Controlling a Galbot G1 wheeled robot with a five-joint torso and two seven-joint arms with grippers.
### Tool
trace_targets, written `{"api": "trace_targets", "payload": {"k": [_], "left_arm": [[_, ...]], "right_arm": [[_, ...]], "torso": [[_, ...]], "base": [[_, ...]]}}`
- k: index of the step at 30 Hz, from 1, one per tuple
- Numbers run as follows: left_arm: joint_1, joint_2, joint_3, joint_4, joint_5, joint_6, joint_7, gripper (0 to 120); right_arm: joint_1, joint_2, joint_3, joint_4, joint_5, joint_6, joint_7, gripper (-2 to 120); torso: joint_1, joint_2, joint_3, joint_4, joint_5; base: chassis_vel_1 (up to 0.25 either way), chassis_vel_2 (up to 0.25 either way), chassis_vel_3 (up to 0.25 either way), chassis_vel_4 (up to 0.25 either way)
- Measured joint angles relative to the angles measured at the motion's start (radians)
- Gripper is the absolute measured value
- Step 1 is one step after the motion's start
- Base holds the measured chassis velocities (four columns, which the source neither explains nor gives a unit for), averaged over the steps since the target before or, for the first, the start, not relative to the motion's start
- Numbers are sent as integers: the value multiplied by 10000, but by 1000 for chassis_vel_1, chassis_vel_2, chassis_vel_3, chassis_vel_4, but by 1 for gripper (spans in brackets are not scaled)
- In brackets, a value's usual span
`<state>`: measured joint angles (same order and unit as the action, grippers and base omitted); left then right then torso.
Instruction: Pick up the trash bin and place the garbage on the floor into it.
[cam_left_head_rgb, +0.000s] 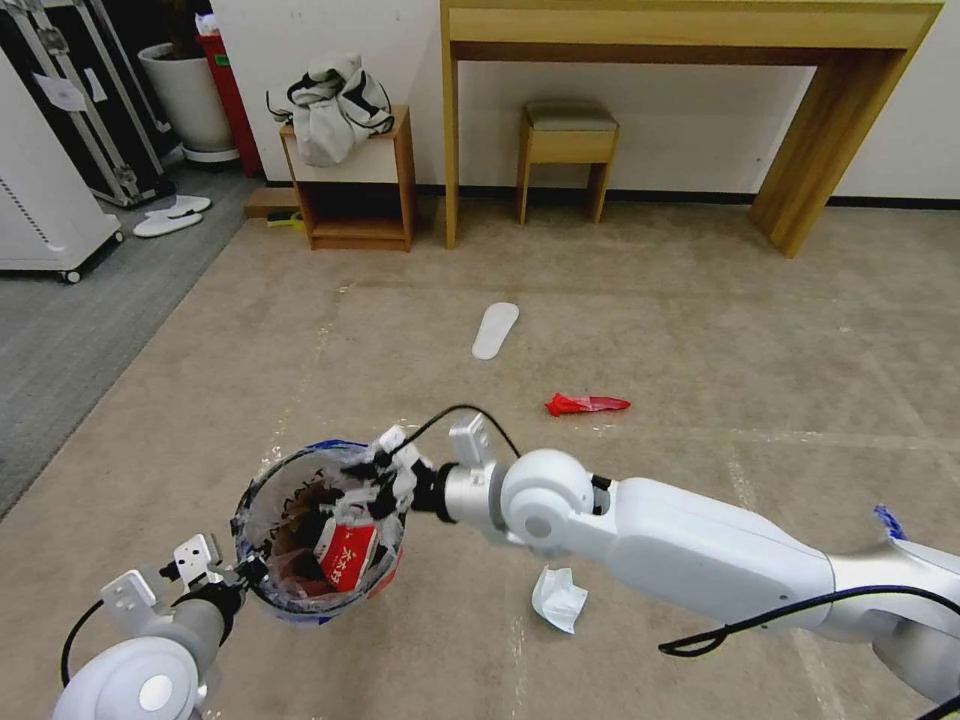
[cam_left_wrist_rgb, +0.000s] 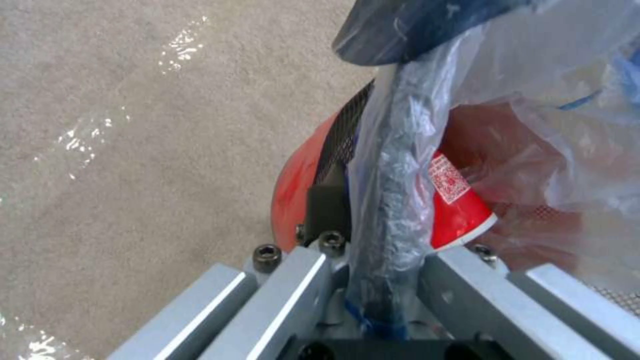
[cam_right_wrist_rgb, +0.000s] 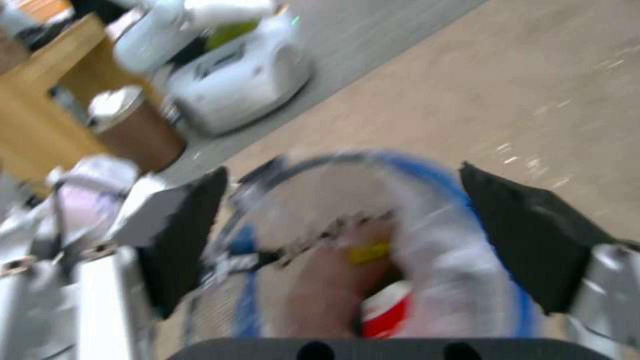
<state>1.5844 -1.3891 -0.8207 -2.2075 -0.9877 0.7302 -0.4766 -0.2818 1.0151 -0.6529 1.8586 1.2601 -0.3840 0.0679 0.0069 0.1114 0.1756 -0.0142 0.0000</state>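
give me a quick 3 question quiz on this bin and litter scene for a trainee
1. True or false: the left gripper is clamped on the rim of the trash bin.
2. Multiple choice: the right gripper is A) open over the bin's mouth, B) shut on the red wrapper, C) parked by the stool.
3. Name two pieces of litter not yet picked off the floor.

Key
1. True; the left wrist view shows the bagged rim between its fingers.
2. A.
3. The red wrapper and the crumpled white paper.
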Motion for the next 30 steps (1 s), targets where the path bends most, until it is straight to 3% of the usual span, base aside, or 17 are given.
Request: {"api": "trace_targets", "payload": {"k": [1,9,16,19,20,22,23,25,30], "left_arm": [[9,12,-13,-11,-5,-1,6,0],[24,59,-40,-13,-12,-8,12,0],[-16,90,1,109,-3,-13,16,0],[-50,81,58,169,30,-15,23,0],[-50,81,58,169,30,-15,23,0],[-60,50,107,190,71,-15,25,0],[-60,50,107,190,71,-15,25,0],[-64,-1,154,201,137,-15,48,0],[-76,-61,183,232,207,-23,83,0]], "right_arm": [[-99,-147,433,-23,-46,6,97,98],[-853,-814,1620,-64,-498,-369,971,100],[-1793,-1876,2246,217,-1283,-2215,1339,100],[-2179,-2538,2611,331,-2282,-3342,-15,100],[-2179,-2538,2611,331,-2282,-3342,-15,100],[-2320,-3039,2694,350,-3476,-3530,-1672,100],[-2320,-3039,2694,350,-3476,-3530,-1672,100],[-2362,-3409,2688,327,-4885,-3604,-3204,100],[-2322,-3678,2413,284,-6386,-3604,-4483,100]], "torso": [[0,0,0,0,0],[0,0,0,0,1],[0,0,0,-1,4],[0,0,0,-3,1],[0,0,0,-3,1],[0,1,-1,-2,2],[0,1,-1,-2,2],[0,0,0,-2,3],[0,1,0,-1,2]], "base": [[0,0,0,0],[0,0,0,0],[0,0,0,0],[0,0,0,0],[0,0,0,0],[0,0,0,0],[0,0,0,0],[0,0,0,0],[0,0,0,0]]}}
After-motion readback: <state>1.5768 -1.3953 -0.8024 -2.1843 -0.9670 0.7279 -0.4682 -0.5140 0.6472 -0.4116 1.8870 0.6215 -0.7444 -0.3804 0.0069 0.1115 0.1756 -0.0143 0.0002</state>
